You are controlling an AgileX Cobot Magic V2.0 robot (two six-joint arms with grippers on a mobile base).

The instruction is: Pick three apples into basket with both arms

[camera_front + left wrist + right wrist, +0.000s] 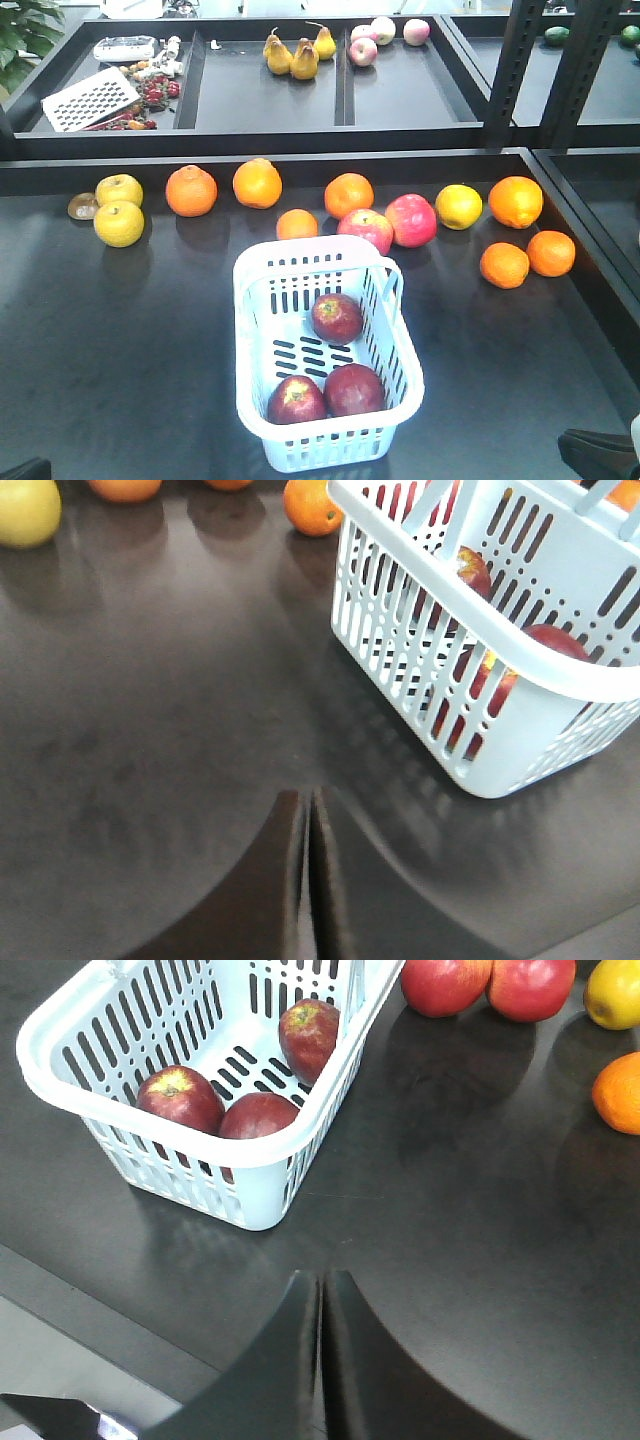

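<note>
Three dark apples (337, 318) lie inside the basket (255, 305), partly screened by its slotted walls in the left wrist view. Bare dark table (120, 350) spreads on both sides. Left gripper (308, 880) is down at the table and right gripper (320, 1350) hovers nearby, both with fingers pressed together, empty

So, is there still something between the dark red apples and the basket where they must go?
No. All three apples already lie inside the basket. Both the left gripper and right gripper are shut, holding nothing.
</note>
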